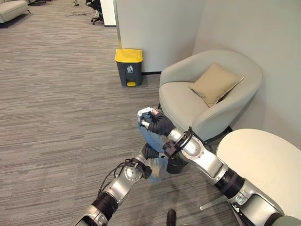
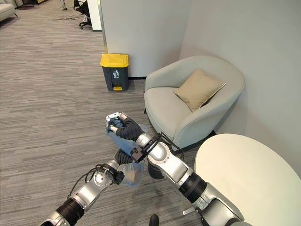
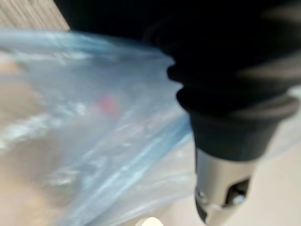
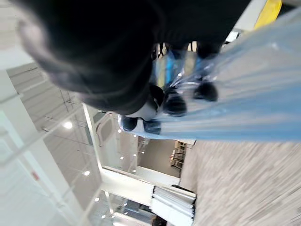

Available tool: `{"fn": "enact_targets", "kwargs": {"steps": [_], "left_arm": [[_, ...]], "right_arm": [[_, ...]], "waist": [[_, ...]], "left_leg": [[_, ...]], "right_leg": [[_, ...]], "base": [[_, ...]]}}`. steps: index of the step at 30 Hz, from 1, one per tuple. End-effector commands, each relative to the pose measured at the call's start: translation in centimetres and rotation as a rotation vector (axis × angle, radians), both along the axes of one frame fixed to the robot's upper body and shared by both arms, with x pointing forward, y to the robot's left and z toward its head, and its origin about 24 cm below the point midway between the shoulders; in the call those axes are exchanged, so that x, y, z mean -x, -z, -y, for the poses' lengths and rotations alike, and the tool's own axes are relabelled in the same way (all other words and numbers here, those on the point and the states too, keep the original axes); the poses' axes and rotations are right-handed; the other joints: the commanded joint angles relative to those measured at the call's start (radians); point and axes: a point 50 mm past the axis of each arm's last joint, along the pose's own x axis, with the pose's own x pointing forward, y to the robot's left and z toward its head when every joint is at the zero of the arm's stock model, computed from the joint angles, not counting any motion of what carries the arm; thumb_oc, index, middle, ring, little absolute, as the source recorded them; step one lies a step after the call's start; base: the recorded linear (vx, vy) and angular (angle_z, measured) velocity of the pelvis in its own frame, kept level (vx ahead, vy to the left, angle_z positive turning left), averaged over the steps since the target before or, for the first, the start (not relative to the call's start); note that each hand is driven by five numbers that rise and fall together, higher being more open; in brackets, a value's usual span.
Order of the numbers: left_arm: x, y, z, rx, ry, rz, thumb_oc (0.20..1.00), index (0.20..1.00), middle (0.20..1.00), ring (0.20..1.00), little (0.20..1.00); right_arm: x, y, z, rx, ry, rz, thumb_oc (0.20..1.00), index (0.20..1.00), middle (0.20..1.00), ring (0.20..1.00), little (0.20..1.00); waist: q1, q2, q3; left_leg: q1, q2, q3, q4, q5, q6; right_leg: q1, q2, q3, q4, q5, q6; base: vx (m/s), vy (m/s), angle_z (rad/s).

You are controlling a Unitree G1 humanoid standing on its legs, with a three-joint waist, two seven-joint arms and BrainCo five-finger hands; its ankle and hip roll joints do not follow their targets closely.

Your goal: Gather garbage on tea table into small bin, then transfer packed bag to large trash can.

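A: While the robot stands between the armchair (image 1: 207, 94) and the round table (image 1: 263, 165), where is the bag located?

B: Between both arms, above the grey carpet (image 1: 56, 103). The translucent blue garbage bag (image 2: 129, 174) hangs in front of the robot, well apart from the yellow-lidded trash can (image 1: 128, 67) at the wall.

A: State of the right hand?

B: The right hand (image 1: 151, 117) is raised, with its fingers (image 4: 175, 104) curled round the gathered top of the bag. The right wrist view shows dark fingertips pinching the blue film, which stretches away from them.

A: State of the left hand?

B: The left hand (image 2: 124, 157) sits lower, under the right forearm and against the bag. Its fingers are hidden behind the plastic and the other arm, so I cannot tell whether they grip. The left wrist view shows blue film close to the dark ribbed cover, with a small red patch inside the bag.

A: Anything else nearby?

B: A tan cushion (image 1: 215, 83) leans in the armchair. The trash can's lid is down.
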Motion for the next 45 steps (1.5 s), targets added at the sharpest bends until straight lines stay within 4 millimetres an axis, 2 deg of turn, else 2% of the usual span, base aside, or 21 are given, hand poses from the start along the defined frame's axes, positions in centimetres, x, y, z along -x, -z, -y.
{"fn": "enact_targets", "kwargs": {"steps": [1, 9, 10, 11, 22, 26, 27, 28, 32, 35, 39, 43, 45], "left_arm": [[-1.6, -1.4, 1.8, -0.039, 0.052, 0.088, 1.0, 1.0, 1.0, 1.0, 1.0], [-3.4, -4.6, 2.9, 0.032, 0.005, 0.212, 1.0, 1.0, 1.0, 1.0, 1.0], [-3.6, -4.9, 3.0, 0.034, 0.003, 0.227, 0.802, 0.802, 0.802, 0.802, 0.802], [-4.0, -5.9, 2.9, 0.04, -0.005, 0.268, 0.2, 0.2, 0.2, 0.2, 0.2], [-3.9, -6.9, 1.1, 0.132, -0.064, 0.29, 0.2, 0.2, 0.2, 0.2, 0.2], [-3.1, -7.0, -0.4, 0.188, -0.097, 0.295, 0.2, 0.2, 0.2, 0.2, 0.2], [-2.9, -7.0, -0.8, 0.209, -0.111, 0.295, 0.2, 0.2, 0.2, 0.2, 0.2], [-2.8, -7.1, -1.1, 0.234, -0.128, 0.298, 0.2, 0.2, 0.2, 0.2, 0.2], [-2.2, -7.4, -2.1, 0.269, -0.163, 0.314, 0.2, 0.2, 0.2, 0.2, 0.2], [-1.6, -7.4, -3.4, 0.255, -0.202, 0.336, 0.2, 0.2, 0.2, 0.2, 0.2], [-0.8, -6.5, -5.2, 0.22, -0.265, 0.323, 0.2, 0.2, 0.2, 0.2, 0.2], [0.2, -5.1, -6.9, 0.193, -0.329, 0.275, 0.2, 0.2, 0.2, 0.2, 0.2], [1.0, -3.9, -8.5, 0.168, -0.378, 0.229, 0.2, 0.2, 0.2, 0.2, 0.2]], "right_arm": [[2.0, -7.9, -2.8, -0.28, -0.182, 0.203, 0.2, 0.2, 0.2, 0.2, 0.2], [3.7, -8.0, -4.8, -0.334, -0.32, 0.148, 0.2, 0.2, 0.2, 0.2, 0.2], [3.7, -8.0, -4.8, -0.33, -0.321, 0.147, 0.2, 0.2, 0.2, 0.2, 0.2], [3.7, -7.9, -4.8, -0.327, -0.318, 0.147, 0.2, 0.2, 0.2, 0.2, 0.2], [2.9, -6.6, -3.1, -0.25, -0.244, 0.177, 0.2, 0.2, 0.2, 0.2, 0.2], [1.9, -5.1, -1.5, -0.107, -0.145, 0.238, 0.2, 0.2, 0.2, 0.2, 0.2], [1.7, -4.7, -1.2, -0.079, -0.124, 0.247, 0.485, 0.485, 0.485, 0.485, 0.485], [1.4, -4.4, -0.7, -0.049, -0.093, 0.261, 1.0, 1.0, 1.0, 1.0, 1.0], [0.9, -3.5, 0.7, 0.038, 0.009, 0.323, 1.0, 1.0, 1.0, 1.0, 1.0], [0.6, -3.9, 2.5, 0.133, 0.131, 0.471, 1.0, 1.0, 1.0, 1.0, 1.0], [0.5, -3.7, 4.7, 0.202, 0.263, 0.569, 1.0, 1.0, 1.0, 1.0, 1.0], [0.4, -2.3, 6.5, 0.247, 0.341, 0.527, 1.0, 1.0, 1.0, 1.0, 1.0], [0.2, -0.9, 8.4, 0.273, 0.4, 0.455, 1.0, 1.0, 1.0, 1.0, 1.0]], "waist": [[0.009, -0.015, 0.0], [0.011, -0.016, -0.003], [0.01, -0.016, -0.002], [0.007, -0.014, -0.003], [0.0, -0.003, -0.006], [0.001, -0.002, -0.009], [0.001, -0.001, -0.01], [0.002, -0.001, -0.011], [0.004, 0.001, -0.013], [0.004, 0.005, -0.014], [0.003, 0.01, -0.016], [0.0, 0.013, -0.017], [-0.003, 0.016, -0.014]], "left_leg": [[-0.015, -0.013, -0.041, -0.001, -0.077, -0.012], [-0.012, -0.014, -0.046, -0.002, -0.075, -0.013], [-0.012, -0.015, -0.046, -0.001, -0.075, -0.013], [-0.011, -0.016, -0.045, -0.002, -0.074, -0.013], [-0.008, -0.016, -0.041, -0.006, -0.073, -0.013], [-0.007, -0.016, -0.042, -0.007, -0.073, -0.014], [-0.005, -0.016, -0.043, -0.007, -0.073, -0.014], [-0.004, -0.017, -0.043, -0.007, -0.073, -0.014], [-0.002, -0.016, -0.046, -0.007, -0.073, -0.014], [-0.002, -0.015, -0.048, -0.008, -0.073, -0.014], [0.001, -0.014, -0.048, -0.008, -0.073, -0.013], [0.002, -0.015, -0.049, -0.008, -0.073, -0.012], [0.002, -0.014, -0.049, -0.008, -0.072, -0.012]], "right_leg": [[0.074, -0.036, 0.006, 0.055, -0.185, 0.09], [0.078, -0.04, 0.002, 0.054, -0.184, 0.088], [0.079, -0.041, 0.002, 0.054, -0.183, 0.089], [0.078, -0.041, 0.004, 0.053, -0.182, 0.089], [0.08, -0.042, 0.007, 0.045, -0.178, 0.092], [0.084, -0.042, 0.005, 0.04, -0.178, 0.093], [0.086, -0.042, 0.005, 0.039, -0.179, 0.092], [0.088, -0.042, 0.004, 0.038, -0.179, 0.093], [0.094, -0.043, 0.001, 0.035, -0.18, 0.094], [0.097, -0.044, 0.0, 0.034, -0.181, 0.096], [0.102, -0.045, -0.003, 0.032, -0.182, 0.098], [0.103, -0.045, -0.003, 0.03, -0.182, 0.098], [0.103, -0.045, -0.003, 0.031, -0.182, 0.098]], "base": [[0.0, 0.0, 0.0], [0.0, 0.0, 0.0], [0.0, 0.0, 0.0], [0.0, 0.0, 0.0], [0.0, 0.0, 0.0], [0.0, -0.002, -0.01], [0.0, 0.0, 0.0], [0.0, 0.0, 0.0], [0.0, 0.0, 0.0], [0.0, 0.0, 0.0], [0.0, 0.0, 0.0], [0.0, 0.0, 0.0], [0.0, 0.0, 0.0]]}}
